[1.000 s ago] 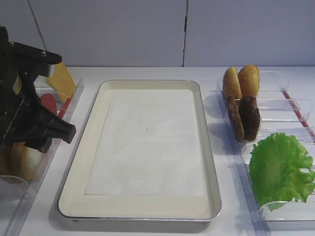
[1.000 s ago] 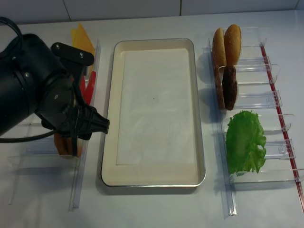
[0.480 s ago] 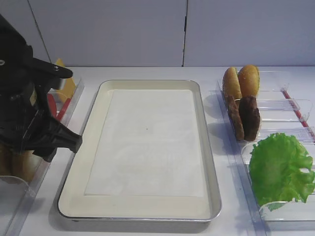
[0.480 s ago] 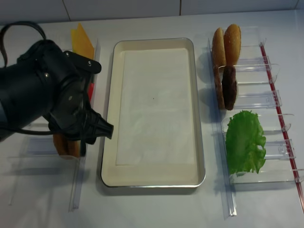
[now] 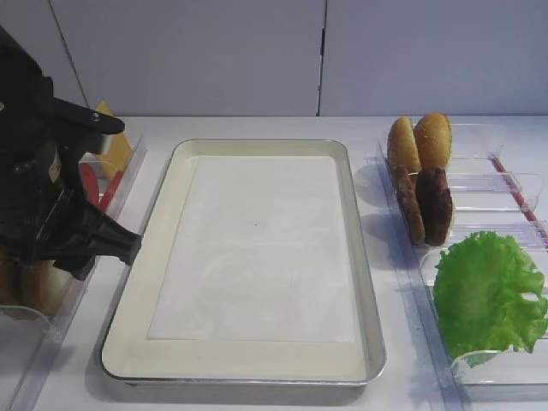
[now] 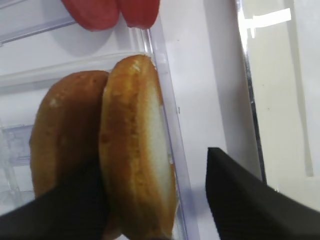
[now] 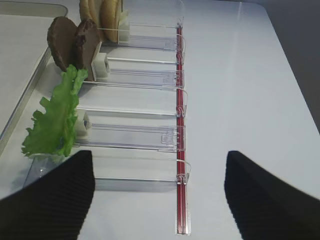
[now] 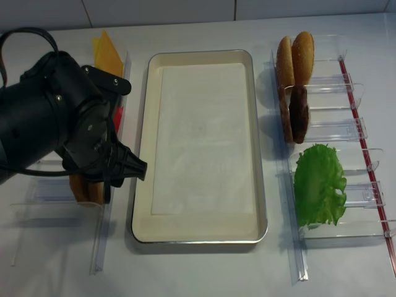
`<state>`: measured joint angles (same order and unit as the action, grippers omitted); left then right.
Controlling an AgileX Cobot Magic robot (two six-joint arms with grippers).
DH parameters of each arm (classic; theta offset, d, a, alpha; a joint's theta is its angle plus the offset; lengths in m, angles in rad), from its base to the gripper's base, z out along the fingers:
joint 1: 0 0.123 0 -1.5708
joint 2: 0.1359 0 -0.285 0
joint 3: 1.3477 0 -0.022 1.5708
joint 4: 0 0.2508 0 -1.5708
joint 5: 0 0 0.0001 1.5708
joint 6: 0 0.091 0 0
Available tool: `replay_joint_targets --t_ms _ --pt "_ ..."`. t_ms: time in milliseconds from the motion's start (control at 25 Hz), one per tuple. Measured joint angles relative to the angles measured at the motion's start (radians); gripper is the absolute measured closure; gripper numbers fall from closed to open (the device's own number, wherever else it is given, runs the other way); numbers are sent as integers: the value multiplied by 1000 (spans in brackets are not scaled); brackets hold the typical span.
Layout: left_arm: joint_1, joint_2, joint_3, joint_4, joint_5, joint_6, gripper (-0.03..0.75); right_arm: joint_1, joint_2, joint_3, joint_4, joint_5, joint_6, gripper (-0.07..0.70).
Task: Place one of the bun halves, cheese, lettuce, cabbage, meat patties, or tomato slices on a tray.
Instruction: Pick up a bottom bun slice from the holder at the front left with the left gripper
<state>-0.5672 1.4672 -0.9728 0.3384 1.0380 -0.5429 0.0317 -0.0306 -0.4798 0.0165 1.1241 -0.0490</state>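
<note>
left pincer [image 6: 155,200] lower, astride bun half [image 6: 137,150]

Bright even light, soft shadows, wrist blur

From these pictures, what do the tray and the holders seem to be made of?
The tray looks like silver metal with a dull shine on its rim; inside is cream with a matte white paper liner. The holders seem clear hard plastic: the table shows through them and their edges glint.
</note>
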Motion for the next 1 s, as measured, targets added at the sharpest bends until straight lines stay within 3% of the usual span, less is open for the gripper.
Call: replay_joint_targets --t_ms 600,1000 --pt "6 0 -34 4 40 -38 501 0 0 0 0 0 0 87" --pt "6 0 -36 21 50 -60 543 0 0 0 0 0 0 87"
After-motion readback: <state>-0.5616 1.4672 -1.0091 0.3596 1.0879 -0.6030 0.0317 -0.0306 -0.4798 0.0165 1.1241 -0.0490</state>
